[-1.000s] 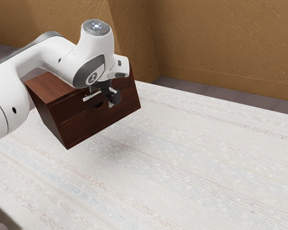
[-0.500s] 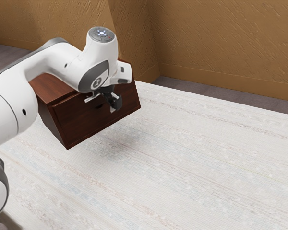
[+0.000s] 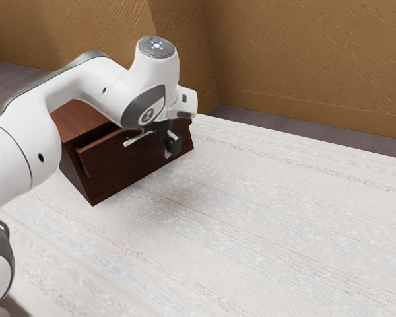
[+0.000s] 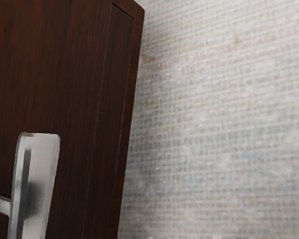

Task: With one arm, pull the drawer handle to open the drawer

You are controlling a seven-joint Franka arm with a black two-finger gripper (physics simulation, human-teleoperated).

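**Partly open: the drawer is out a short way, with pull left to do**

You have the drawer [image 3: 107,155] started. Its front stands proud of the cabinet [image 3: 71,122], with a dark gap showing at the end toward the exterior view's left. By that gap, I judge the opening begun but far from full travel.

The end effector [image 3: 170,145] sits at the end of the handle [image 3: 137,137] nearer the exterior view's right, right against the drawer front. You cannot tell from these views whether it is closed on the bar or only hooked behind it. In the wrist view the silver handle [image 4: 32,184] lies close under the hand, flat across the dark wood front [image 4: 65,99].

What is left is a steady draw along the drawer's own line, out toward the open counter [image 3: 264,218]. Nothing lies on the counter in the drawer's path. The brown wall [image 3: 303,53] stands well apart, behind the cabinet.

The risk I see is in the hold. It sits at one end of the bar, so an off-line pull could skew the drawer or slip off the handle. The cabinet rests loose on the counter and may slide along with the pull.
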